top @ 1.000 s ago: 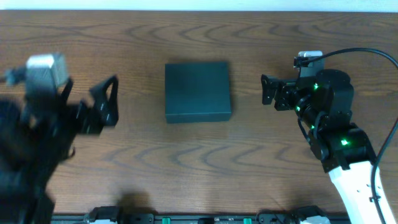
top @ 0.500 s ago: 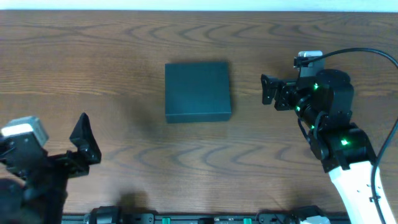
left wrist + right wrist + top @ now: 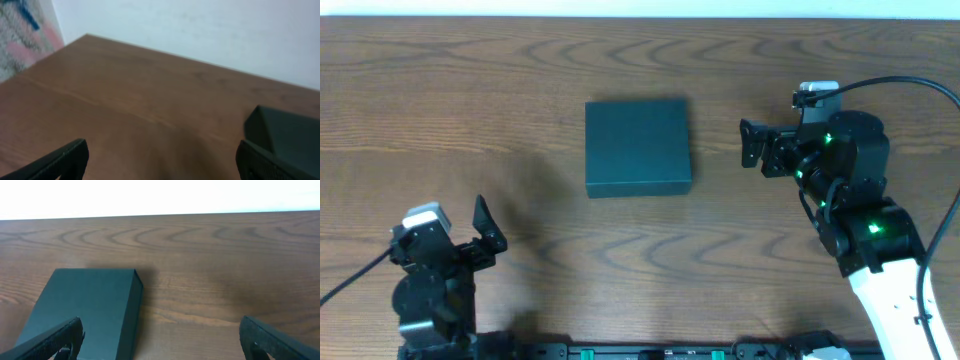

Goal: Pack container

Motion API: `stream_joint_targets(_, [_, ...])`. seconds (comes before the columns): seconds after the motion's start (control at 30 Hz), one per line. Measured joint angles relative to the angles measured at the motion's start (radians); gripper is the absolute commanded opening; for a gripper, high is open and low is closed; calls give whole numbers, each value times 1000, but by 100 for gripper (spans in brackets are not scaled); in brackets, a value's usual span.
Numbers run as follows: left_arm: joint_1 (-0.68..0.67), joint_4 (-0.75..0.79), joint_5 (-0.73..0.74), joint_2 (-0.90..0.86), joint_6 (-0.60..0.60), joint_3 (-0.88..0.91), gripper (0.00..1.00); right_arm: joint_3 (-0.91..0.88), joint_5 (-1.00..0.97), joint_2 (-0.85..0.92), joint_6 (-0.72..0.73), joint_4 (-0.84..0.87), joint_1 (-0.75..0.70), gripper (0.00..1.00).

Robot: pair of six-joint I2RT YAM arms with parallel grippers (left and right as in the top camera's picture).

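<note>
Box [image 3: 638, 146] closed, flat on counter [image 3: 520, 80], centre of overhead frame. Right tool [image 3: 745, 146] wide open, empty, near box's right edge, facing it. Left tool [image 3: 488, 228] open, empty, lower left, well apart. Likely step: draw left tool back to rest. Keep left tool clear of box, right tool still; hinge side unclear.

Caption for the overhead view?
Closed box on the table; left tool and right tool open, both clear of it.

Light falls even and diffuse across the counter [image 3: 640, 60]; shadows are faint and soft-edged. The left wrist view is blurred throughout, its wood grain smeared. The right wrist view is sharp, with a blown-out white band along the top. The container [image 3: 85, 305] reads dark and matte.
</note>
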State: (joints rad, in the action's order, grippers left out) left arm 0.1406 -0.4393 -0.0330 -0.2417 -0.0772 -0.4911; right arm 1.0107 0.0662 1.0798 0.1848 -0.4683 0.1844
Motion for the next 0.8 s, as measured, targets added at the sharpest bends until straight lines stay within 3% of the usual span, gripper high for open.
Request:
stream_joint_targets(0.23, [0,89,-12,115,0,211,95,0,0,0,0,0,0,99])
stream_joint_targets(0.8, [0,112,-13,220,0,367,95,0,0,0,0,-1,0,99])
